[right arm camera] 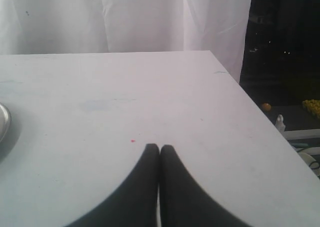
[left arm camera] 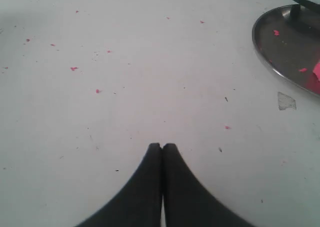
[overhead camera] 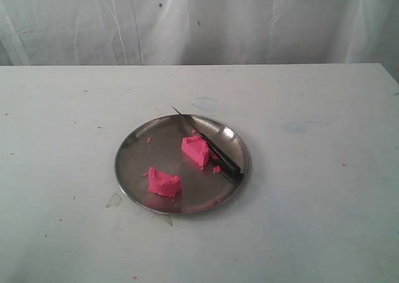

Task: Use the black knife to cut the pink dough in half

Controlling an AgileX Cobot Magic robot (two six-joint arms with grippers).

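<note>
The pink dough lies in two rough chunks on the round steel plate (overhead camera: 134, 152): one chunk (overhead camera: 196, 150) near the plate's middle, the other (overhead camera: 164, 183) toward its front left. The black knife (overhead camera: 209, 144) rests across the plate's right side, tip pointing back left past the rim, handle at the right rim. Neither arm shows in the exterior view. My left gripper (left arm camera: 162, 146) is shut and empty over bare table, with the plate's rim (left arm camera: 265, 62) and the knife tip (left arm camera: 302, 2) off to one side. My right gripper (right arm camera: 160, 147) is shut and empty above the table.
Tiny pink crumbs dot the white table (overhead camera: 312, 202) and the plate. A white curtain (overhead camera: 199, 21) hangs behind the table. In the right wrist view the table's edge (right arm camera: 250, 102) runs close by, with a dark drop beyond it.
</note>
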